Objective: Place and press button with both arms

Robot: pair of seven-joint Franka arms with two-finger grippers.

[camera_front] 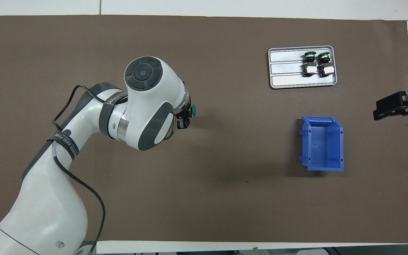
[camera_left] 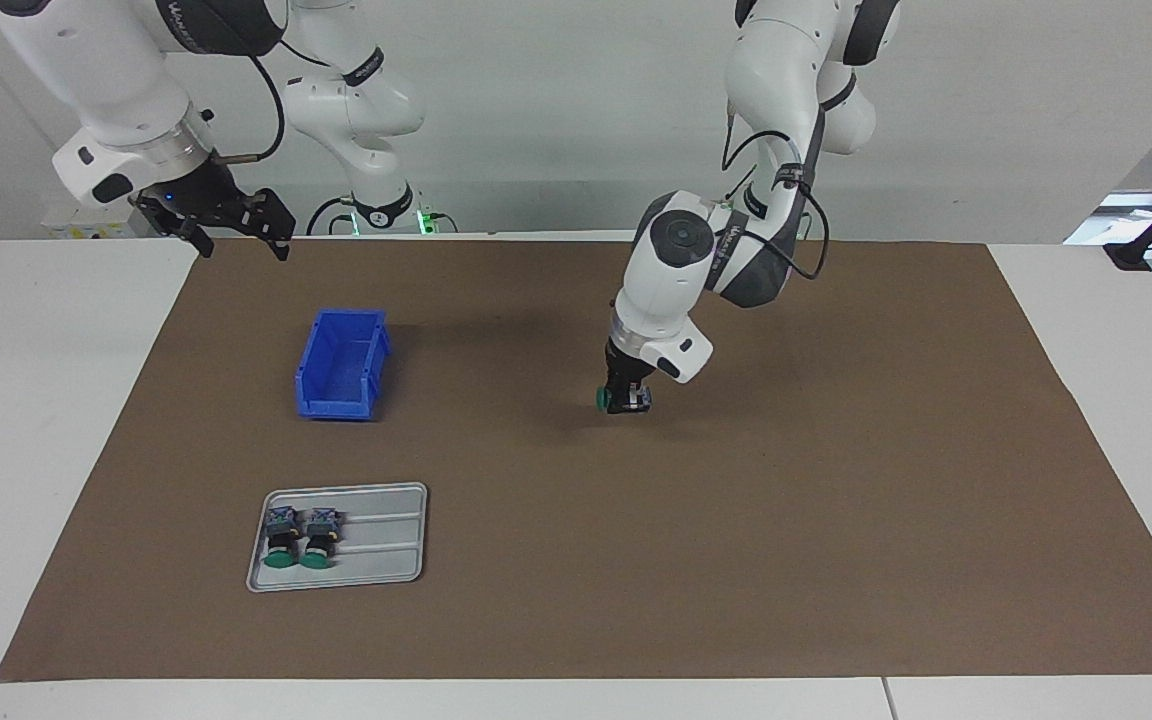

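Note:
My left gripper (camera_left: 626, 400) (camera_front: 185, 117) is shut on a button (camera_left: 604, 398) (camera_front: 194, 111), whose green cap sticks out sideways toward the right arm's end. It hangs just above the brown mat near the middle of the table. Two more buttons (camera_left: 299, 537) (camera_front: 317, 63) lie side by side in the grey tray (camera_left: 386, 545) (camera_front: 285, 71), green caps pointing away from the robots. My right gripper (camera_left: 236, 225) (camera_front: 400, 106) waits open and empty, raised over the mat's edge at its own end, a little farther from the robots than the blue bin's middle.
An empty blue bin (camera_left: 341, 365) (camera_front: 322, 143) stands on the brown mat (camera_left: 836, 550), nearer to the robots than the tray. My two white arms stand at the robots' edge of the table.

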